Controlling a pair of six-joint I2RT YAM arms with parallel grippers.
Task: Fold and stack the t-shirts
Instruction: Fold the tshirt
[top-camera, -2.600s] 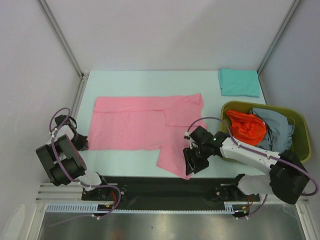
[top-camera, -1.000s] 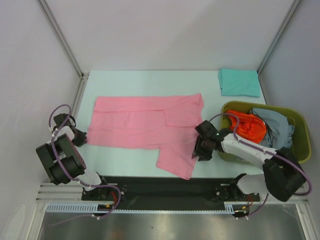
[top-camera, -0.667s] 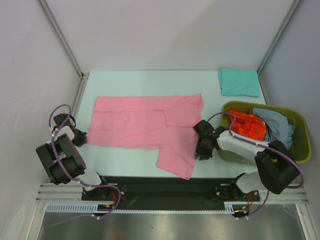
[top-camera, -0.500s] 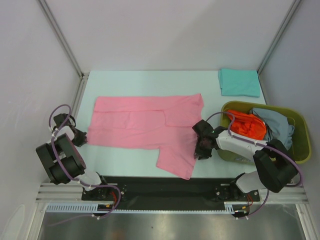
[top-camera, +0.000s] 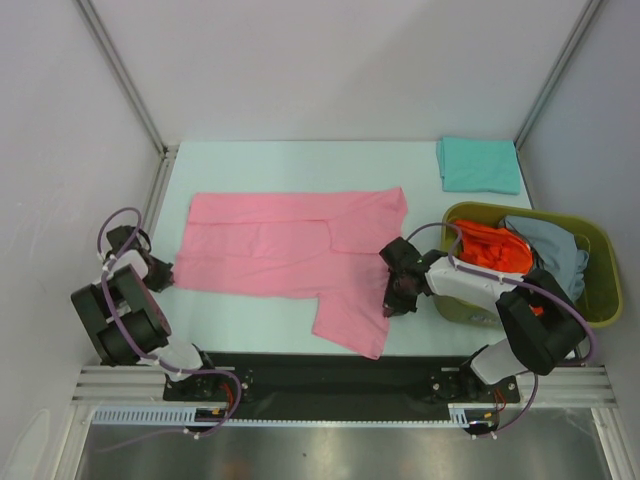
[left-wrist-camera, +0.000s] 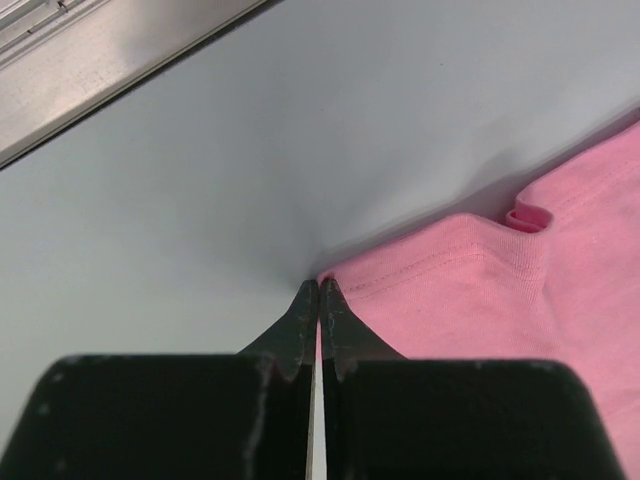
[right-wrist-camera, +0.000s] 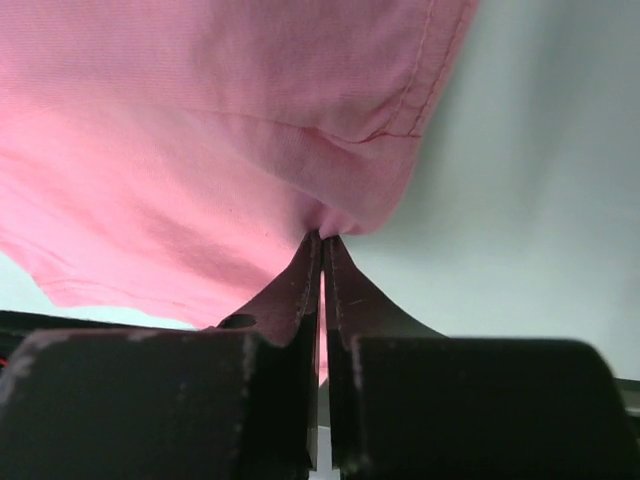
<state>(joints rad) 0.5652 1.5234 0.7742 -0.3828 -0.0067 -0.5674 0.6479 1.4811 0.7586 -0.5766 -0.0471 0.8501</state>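
While both arms work at its near edge, the pale bench (top-camera: 250, 165) carries everything. The pink t-shirt (top-camera: 280, 245) is the largest thing on it, spread flat to the left of the basket, with one flap reaching down toward the near edge. The olive-green basket (top-camera: 605, 270) stands at the right side and holds two crumpled shirts: an orange-red t-shirt (top-camera: 495, 250) in its left half and a grey-blue t-shirt (top-camera: 550, 255) in its right half, touching each other.

The right arm (top-camera: 470, 283) reaches across the basket's front left corner. Its jaws are pressed together on a small pucker of pink cloth (right-wrist-camera: 200, 120) at the shirt edge nearest the basket. The left arm (top-camera: 120, 310) sits at the side of the bench farthest from the basket. Its jaws are closed tight on the hemmed corner of the pink cloth (left-wrist-camera: 520, 330) at the end farthest from the basket.

A teal t-shirt (top-camera: 478, 165) lies folded into a neat rectangle just behind the basket, at the bench's far corner.
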